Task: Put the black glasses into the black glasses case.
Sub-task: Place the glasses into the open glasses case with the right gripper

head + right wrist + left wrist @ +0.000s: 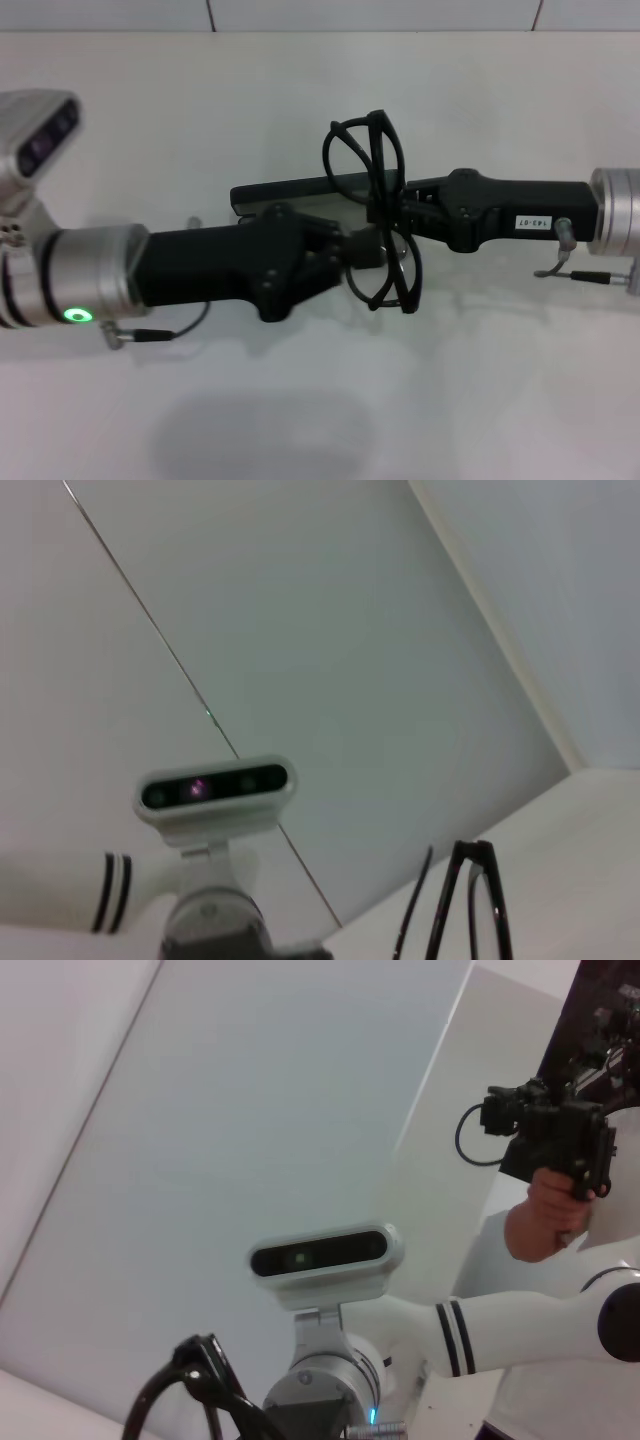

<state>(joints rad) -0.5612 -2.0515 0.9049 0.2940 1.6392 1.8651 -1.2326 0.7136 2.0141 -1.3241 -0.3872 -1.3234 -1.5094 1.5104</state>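
The left end effector (352,250) reaches in from the left and meets the right end effector (400,212) over the middle of the white surface (300,400). Both appear clamped on the black glasses (375,215), which hang between them, held up off the surface with the lenses stacked one above the other in the head view. Behind and beneath the two arms, the black glasses case (290,192) lies on the surface, only its long dark edge and part of its grey inside visible. The head view alone shows the case. The left wrist view catches a curl of the frame (190,1385), the right arm's wrist camera (322,1255), and a person's hand (545,1215) holding a black device. The right wrist view shows the frame edge-on (470,900).
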